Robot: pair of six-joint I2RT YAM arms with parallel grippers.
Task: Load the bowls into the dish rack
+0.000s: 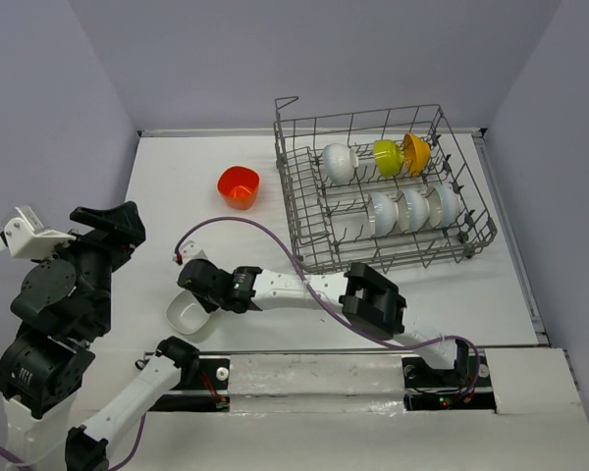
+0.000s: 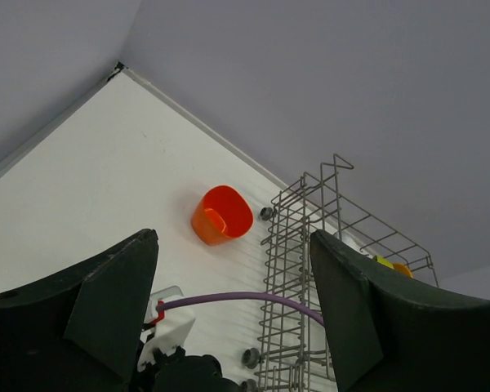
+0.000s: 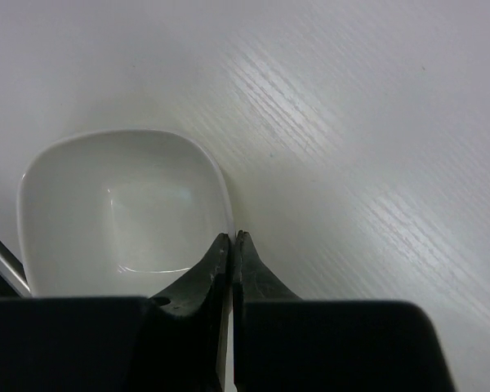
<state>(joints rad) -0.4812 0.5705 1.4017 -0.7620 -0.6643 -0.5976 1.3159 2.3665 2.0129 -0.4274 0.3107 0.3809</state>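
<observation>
A white bowl [image 1: 187, 314] [image 3: 122, 212] sits upright on the table near the arm bases. My right gripper [image 1: 196, 294] [image 3: 231, 237] is shut on its right rim, one finger inside and one outside. A red-orange bowl [image 1: 240, 186] [image 2: 222, 214] stands upright, left of the dish rack [image 1: 304, 250] [image 2: 310, 245]. The rack holds a white bowl [image 1: 339, 162], a lime green bowl [image 1: 387, 157], an orange-yellow bowl [image 1: 416, 153] and a row of three white bowls [image 1: 412, 208]. My left gripper [image 1: 126, 222] [image 2: 233, 235] is open and empty, raised at the far left.
A purple cable [image 1: 265, 231] loops over the table from the right wrist toward the rack's front left corner. Grey walls close in the table at the back and both sides. The rack fills the back right of the table.
</observation>
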